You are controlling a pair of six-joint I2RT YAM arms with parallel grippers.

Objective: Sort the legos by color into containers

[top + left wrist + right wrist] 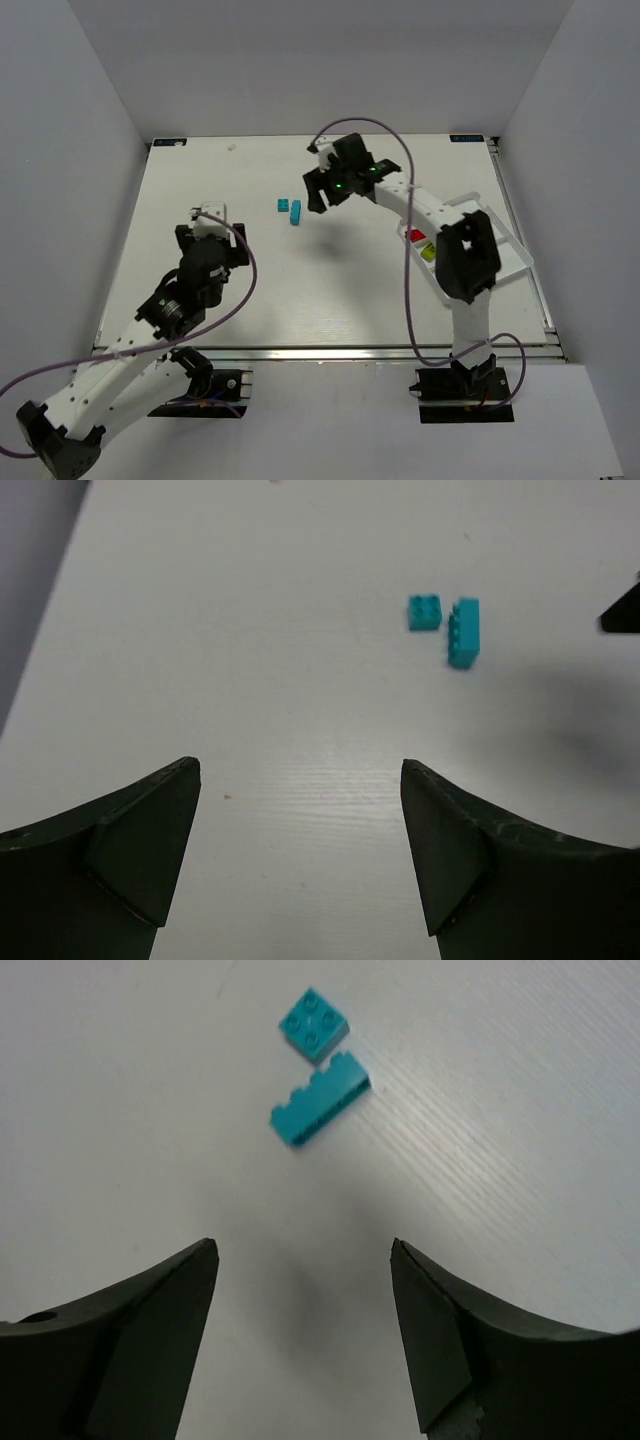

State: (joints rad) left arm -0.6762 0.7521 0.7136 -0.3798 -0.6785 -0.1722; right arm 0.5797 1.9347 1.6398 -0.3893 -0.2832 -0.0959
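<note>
Looks partly done: red lego and green lego sit in the tray at the right edge of the desk, two cyan legos lie loose mid-desk toward the far edge, left claw and right claw both spread, empty.

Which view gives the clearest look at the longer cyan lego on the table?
Right wrist: the longer cyan lego is largest and sharp, studs visible along one edge. Left wrist shows it smaller, farther off; the top view shows only a tiny cyan speck.
</note>
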